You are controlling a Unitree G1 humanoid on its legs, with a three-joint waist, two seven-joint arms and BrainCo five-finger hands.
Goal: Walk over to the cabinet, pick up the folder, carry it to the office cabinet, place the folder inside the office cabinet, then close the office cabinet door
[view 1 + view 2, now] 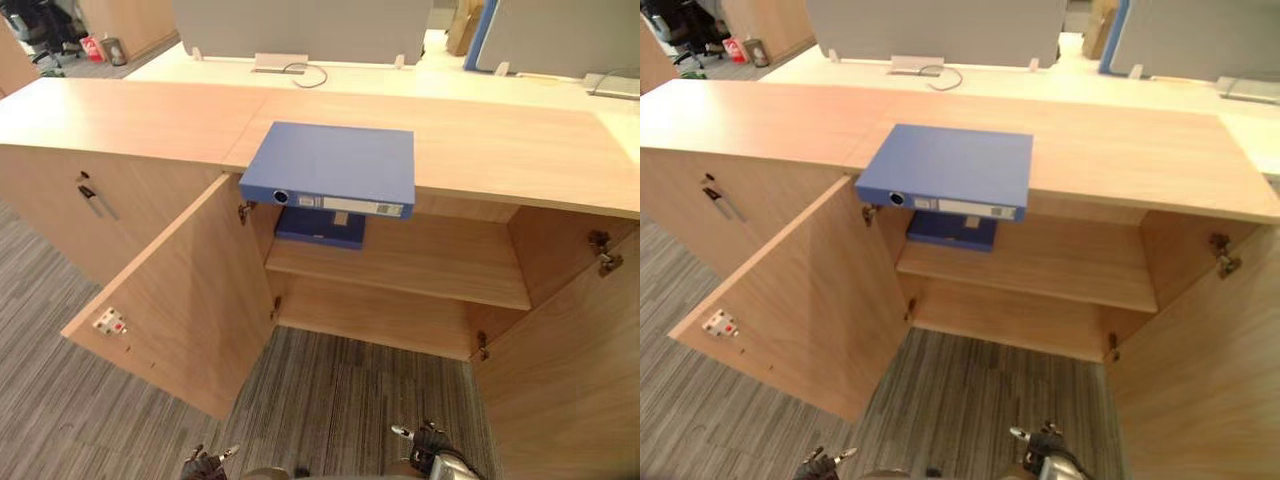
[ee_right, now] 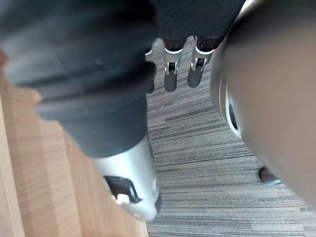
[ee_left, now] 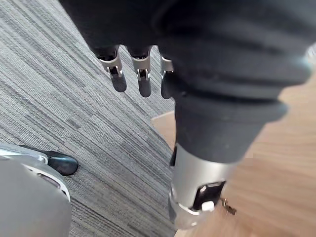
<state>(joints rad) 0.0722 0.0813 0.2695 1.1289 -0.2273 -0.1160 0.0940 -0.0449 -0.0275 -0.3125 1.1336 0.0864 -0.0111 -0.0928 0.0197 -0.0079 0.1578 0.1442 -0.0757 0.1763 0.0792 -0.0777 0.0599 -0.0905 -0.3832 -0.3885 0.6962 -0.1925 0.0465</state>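
Left hand (image 3: 197, 54), right hand (image 2: 94, 59) down, relaxed

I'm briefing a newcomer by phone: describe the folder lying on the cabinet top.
Find the long wooden cabinet standing open. On its top lies a blue folder, overhanging the front edge. The second folder sits inside on the shelf.

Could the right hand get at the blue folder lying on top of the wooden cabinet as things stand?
Probably yes: the flat blue folder overhangs the wooden cabinet top with nothing on it, the doors stand swung aside, and the right hand hangs open and empty below.
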